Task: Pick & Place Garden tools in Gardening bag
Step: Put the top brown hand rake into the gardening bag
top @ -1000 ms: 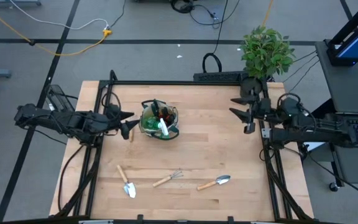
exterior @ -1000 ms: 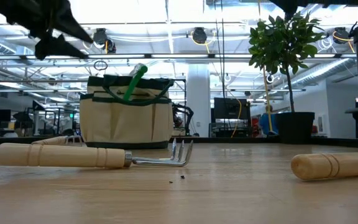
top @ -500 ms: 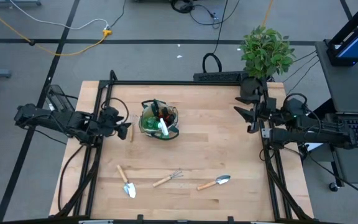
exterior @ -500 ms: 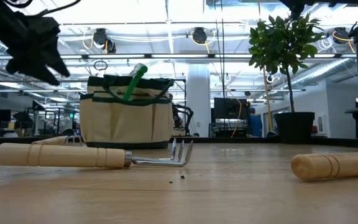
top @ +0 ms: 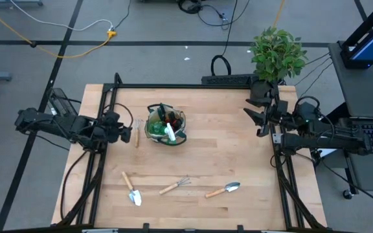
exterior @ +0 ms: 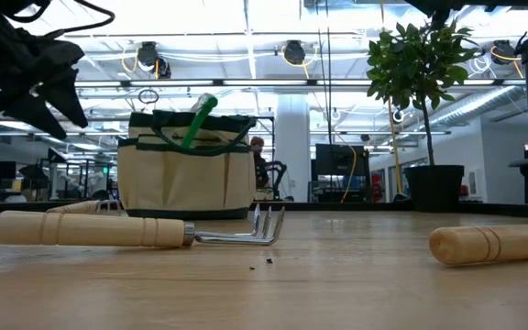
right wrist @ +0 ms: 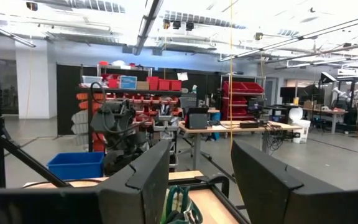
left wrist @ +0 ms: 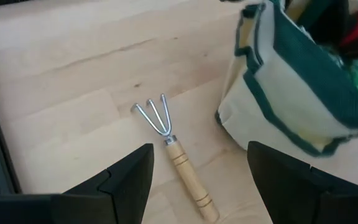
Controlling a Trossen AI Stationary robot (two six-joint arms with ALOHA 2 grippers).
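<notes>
four tools lie outside the bag [top: 166, 127]; left gripper [top: 129, 134], fingers spread, hovers over a rake [left wrist: 173, 149], needing descent; right gripper [top: 259, 120] waits spread.

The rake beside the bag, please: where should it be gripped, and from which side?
Its wooden handle, mid-length, from straight above with jaws across it: the rake lies flat, and the handle is straight and clear of the bag.

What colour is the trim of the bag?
Dark green, on tan fabric; the bag's trim shows best in the left wrist view.
</notes>
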